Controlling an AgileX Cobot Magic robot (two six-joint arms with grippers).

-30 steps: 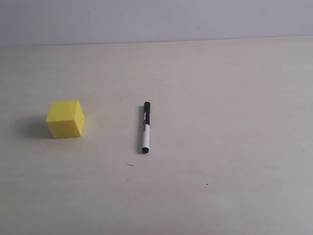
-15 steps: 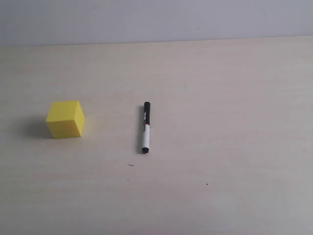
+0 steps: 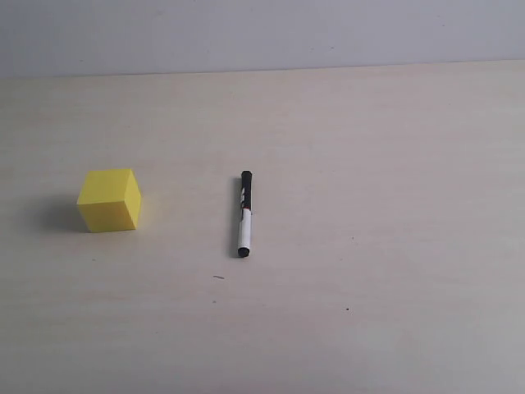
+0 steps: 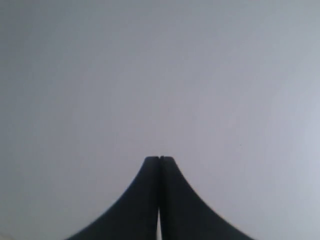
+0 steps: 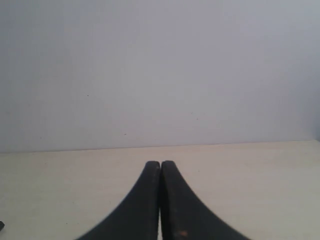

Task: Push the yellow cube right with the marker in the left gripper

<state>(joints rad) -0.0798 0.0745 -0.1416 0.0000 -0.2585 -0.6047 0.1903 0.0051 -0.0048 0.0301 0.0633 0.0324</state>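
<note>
The yellow cube (image 3: pixel 110 199) rests on the pale table (image 3: pixel 369 164) at the left of the exterior view. To its right the marker (image 3: pixel 244 213) lies flat and alone, black cap pointing away from the camera. Neither arm shows in the exterior view. In the left wrist view my left gripper (image 4: pixel 160 158) is shut with nothing between its fingers, facing a plain grey wall. In the right wrist view my right gripper (image 5: pixel 160 162) is also shut and empty, above the table.
A grey wall (image 3: pixel 262 33) runs behind the table's far edge. A small dark speck (image 3: pixel 347 309) marks the tabletop near the front.
</note>
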